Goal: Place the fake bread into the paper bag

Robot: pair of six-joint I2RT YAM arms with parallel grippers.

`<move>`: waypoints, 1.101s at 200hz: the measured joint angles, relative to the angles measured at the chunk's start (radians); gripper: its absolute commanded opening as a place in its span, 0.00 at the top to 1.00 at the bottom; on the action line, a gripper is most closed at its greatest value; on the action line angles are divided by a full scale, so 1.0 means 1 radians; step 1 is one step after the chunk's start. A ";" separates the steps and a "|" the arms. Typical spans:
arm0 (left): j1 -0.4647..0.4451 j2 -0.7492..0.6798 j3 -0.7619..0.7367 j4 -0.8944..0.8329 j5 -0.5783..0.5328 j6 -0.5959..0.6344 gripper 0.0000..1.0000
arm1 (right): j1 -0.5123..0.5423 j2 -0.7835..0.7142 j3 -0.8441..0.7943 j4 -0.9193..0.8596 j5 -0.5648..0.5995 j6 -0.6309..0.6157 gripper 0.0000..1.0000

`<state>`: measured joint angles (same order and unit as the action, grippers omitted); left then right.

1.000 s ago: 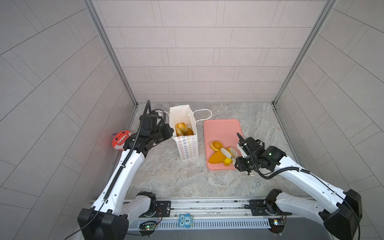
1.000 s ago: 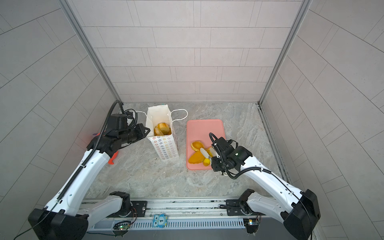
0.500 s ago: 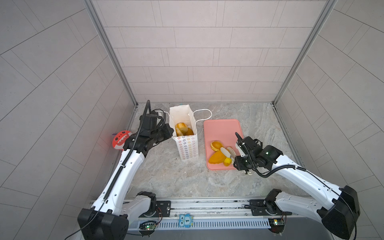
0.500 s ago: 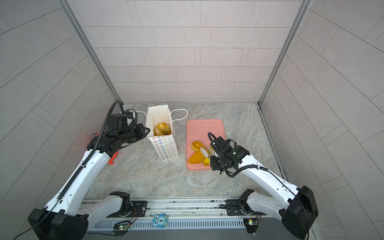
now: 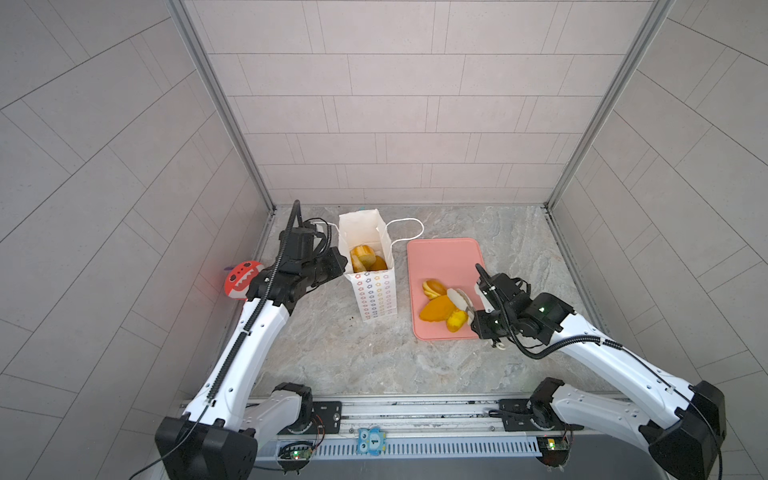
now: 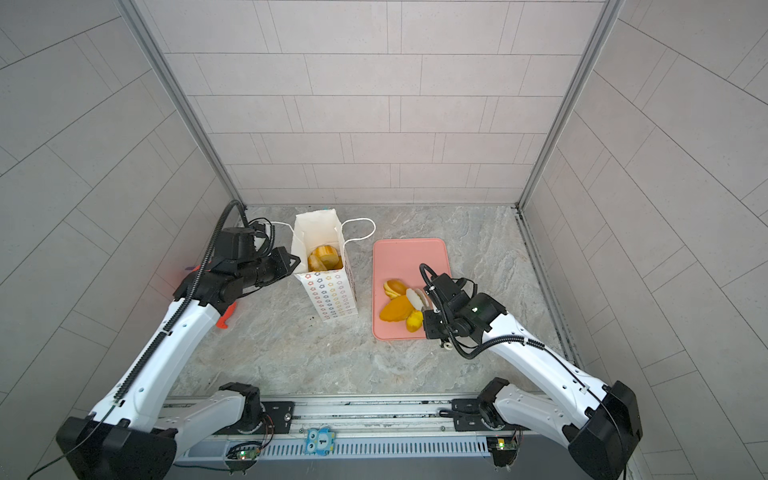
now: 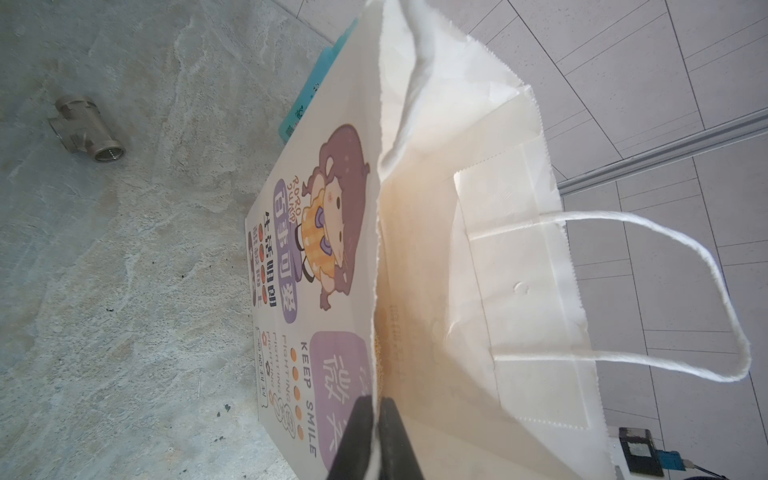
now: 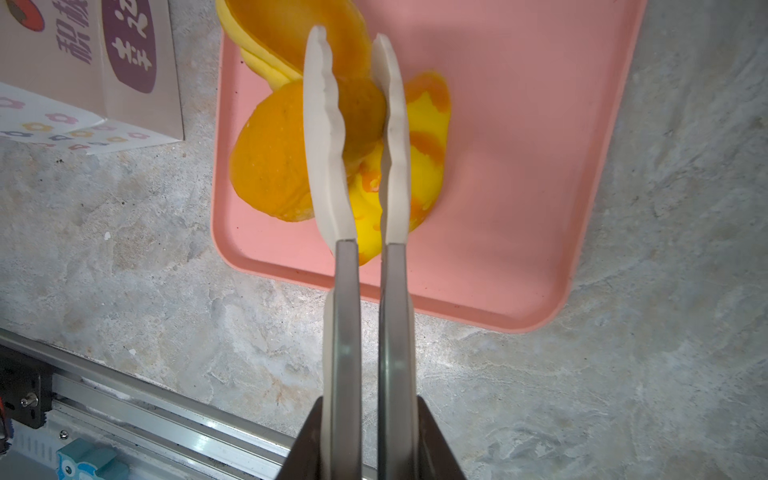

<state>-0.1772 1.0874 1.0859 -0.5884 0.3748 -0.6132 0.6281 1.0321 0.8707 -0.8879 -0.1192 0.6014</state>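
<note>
The white paper bag point(image 5: 374, 291) point(image 6: 332, 295) stands open at centre-left, with several pieces of fake bread point(image 5: 368, 259) point(image 6: 324, 257) inside. My left gripper point(image 7: 376, 419) point(image 5: 338, 264) is shut on the bag's rim point(image 7: 378, 291), one finger on either side of the paper. Three more breads lie on the pink tray point(image 5: 444, 257) point(image 8: 519, 166): a ridged one point(image 5: 434, 286), an orange-brown bun point(image 5: 434, 311) point(image 8: 266, 166) and a yellow one point(image 5: 455, 321) point(image 8: 428, 166). My right gripper point(image 8: 353, 83) point(image 5: 459, 297) has long white-tipped tong fingers. They are slightly apart over the orange-brown bun, low over the tray.
A red toy point(image 5: 241, 278) lies by the left wall behind my left arm. A small metal pipe fitting point(image 7: 85, 137) sits on the stone floor beyond the bag, and something teal point(image 7: 316, 91) shows behind it. The bag's cord handle point(image 5: 409, 232) hangs toward the tray. A rail point(image 5: 374, 415) borders the front.
My right gripper's tong fingers have drawn closer together over the tray, and the breads under them have shifted a little. The left arm and the bag have not moved.
</note>
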 measured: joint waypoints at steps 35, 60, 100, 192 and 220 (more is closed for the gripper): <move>0.000 0.000 0.000 0.000 0.000 0.000 0.90 | 0.000 -0.004 0.032 -0.022 0.016 -0.006 0.79; 0.000 0.000 0.000 0.000 0.000 0.000 0.90 | 0.000 -0.009 0.068 -0.042 0.026 -0.018 0.80; 0.000 0.000 0.000 0.000 0.000 0.000 0.90 | -0.004 -0.013 0.129 -0.084 0.050 -0.043 0.80; 0.000 -0.001 0.000 -0.002 0.000 0.000 0.90 | -0.033 -0.024 0.225 -0.170 0.107 -0.100 0.81; 0.000 -0.001 0.000 -0.002 0.000 0.000 0.90 | -0.044 -0.024 0.262 -0.186 0.125 -0.119 0.81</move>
<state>-0.1772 1.0866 1.0863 -0.5900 0.3744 -0.6132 0.5838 1.0077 1.1324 -1.0740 0.0055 0.4828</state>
